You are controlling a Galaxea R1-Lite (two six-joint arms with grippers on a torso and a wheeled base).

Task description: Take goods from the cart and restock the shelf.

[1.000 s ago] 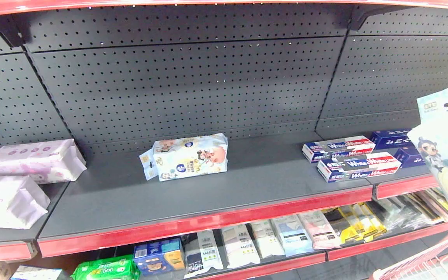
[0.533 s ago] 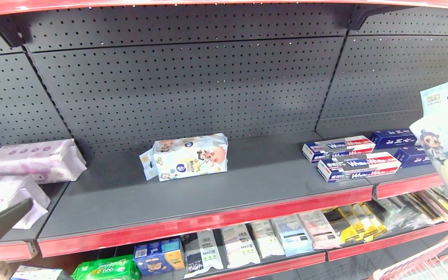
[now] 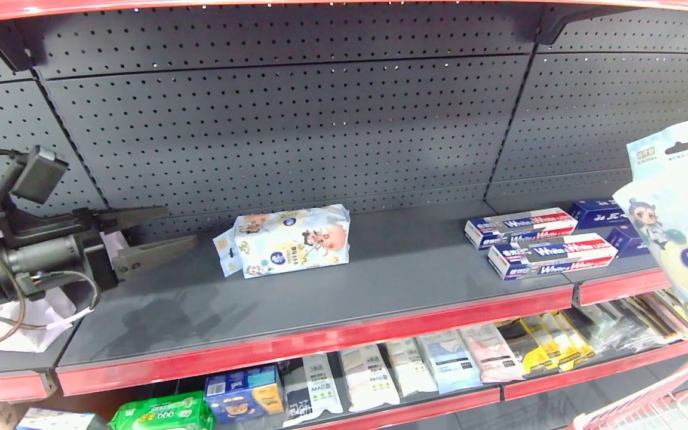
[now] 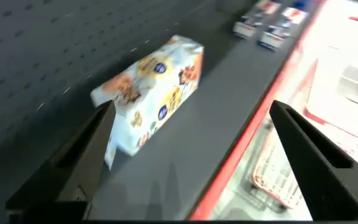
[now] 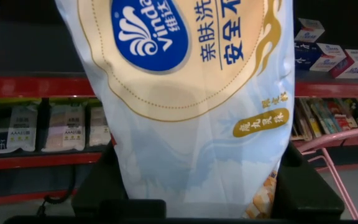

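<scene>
Tissue pack in R gripper

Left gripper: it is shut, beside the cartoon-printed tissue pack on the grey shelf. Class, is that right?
No. The left gripper is open, as the head view shows; it is beside the tissue pack on the grey shelf.

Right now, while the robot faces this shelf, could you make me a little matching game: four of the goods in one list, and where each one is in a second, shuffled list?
Things:
1. cartoon tissue pack
2. toothpaste boxes
3. big pale pouch
4. green pack

Places:
A. held in the right gripper
B. lower shelf, at the left
C. lying alone at the middle of the dark shelf
D. right end of the dark shelf, beside blue boxes

Pairs: 1-C, 2-D, 3-A, 4-B
</scene>
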